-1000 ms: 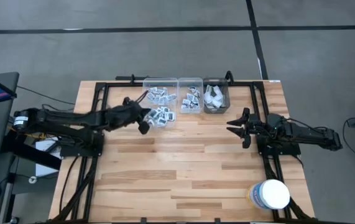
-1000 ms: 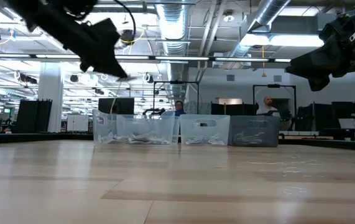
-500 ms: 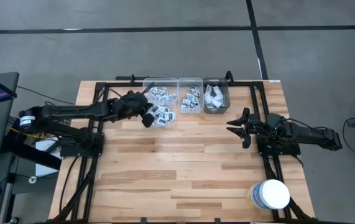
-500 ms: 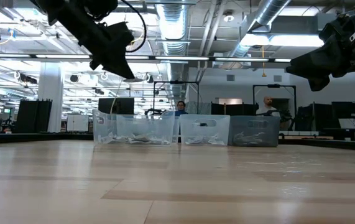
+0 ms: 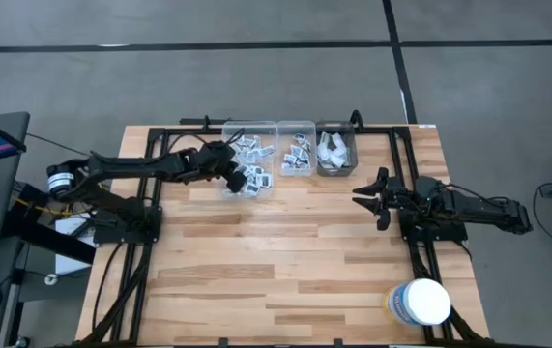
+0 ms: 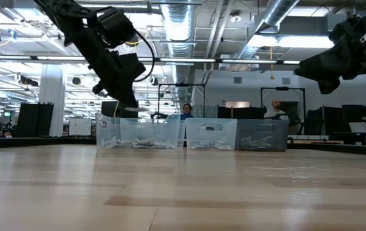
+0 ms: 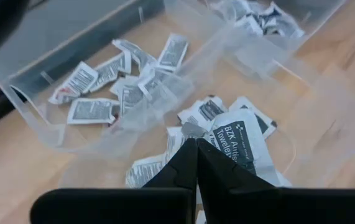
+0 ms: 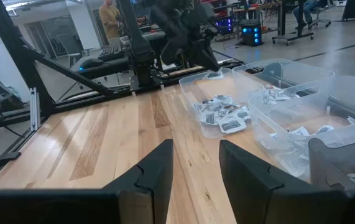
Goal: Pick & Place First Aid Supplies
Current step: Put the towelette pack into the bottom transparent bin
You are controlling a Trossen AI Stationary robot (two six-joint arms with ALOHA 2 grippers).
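From above you see your left gripper (image 5: 229, 181) over the leftmost bin (image 5: 246, 129); only its wrist view shows fingers pinched together, holding a packet, above the packets (image 7: 238, 134); right gripper (image 5: 364, 199) waits, parted

- Print on the tiny flat white-grey square packets (image 5: 252, 177) is staying too small to read from above.
- The big white round plastic tub (image 5: 419, 303) is showing its lid and part of its side, at five o'clock.

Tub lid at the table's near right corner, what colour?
White lid on the tub, blue-yellow label at its side; clearest in the high view.
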